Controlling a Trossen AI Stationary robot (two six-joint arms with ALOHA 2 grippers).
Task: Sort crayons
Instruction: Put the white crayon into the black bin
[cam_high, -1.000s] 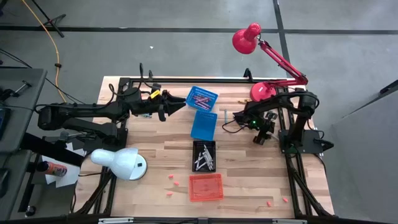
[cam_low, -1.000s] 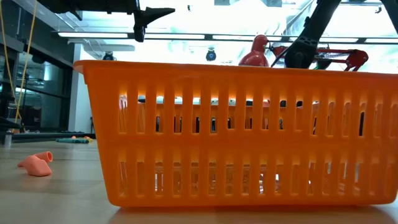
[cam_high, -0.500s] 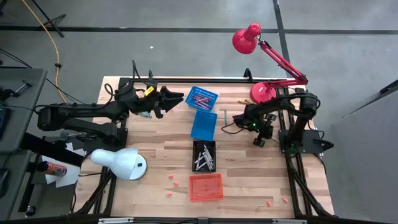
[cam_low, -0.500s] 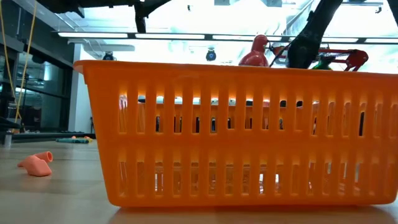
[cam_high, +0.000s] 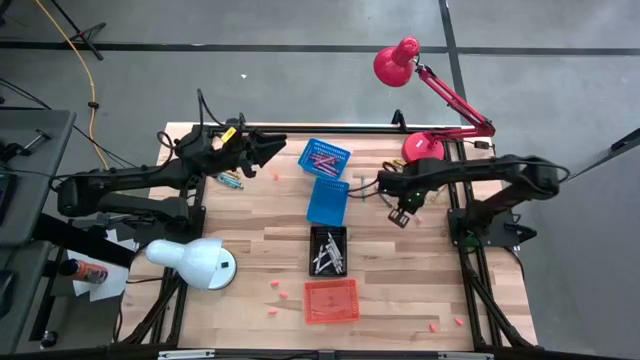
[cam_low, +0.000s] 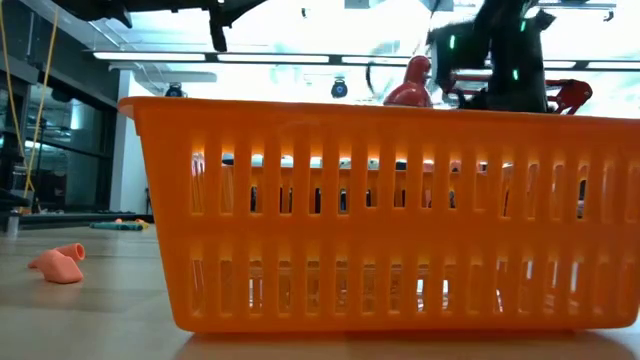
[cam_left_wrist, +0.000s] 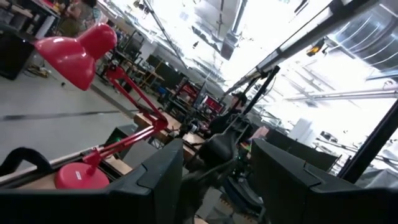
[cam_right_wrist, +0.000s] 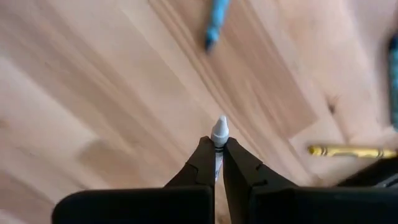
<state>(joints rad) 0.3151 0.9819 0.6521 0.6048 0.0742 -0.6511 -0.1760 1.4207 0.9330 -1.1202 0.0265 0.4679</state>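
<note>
Over the table (cam_high: 250, 235), the right gripper (cam_right_wrist: 217, 154) pinches a white crayon (cam_right_wrist: 219, 134) lengthwise, tip forward; the black tray (cam_high: 328, 250), probably its bin, lies nearer it. Left gripper (cam_high: 268, 150) hovers part open, empty.

The wooden table (cam_high: 250, 240) is carrying two blue baskets (cam_high: 326, 200), a black tray (cam_high: 328, 250), an orange basket (cam_high: 331, 301), two lamps (cam_high: 195, 262) and loose crayons (cam_right_wrist: 351, 150).
</note>
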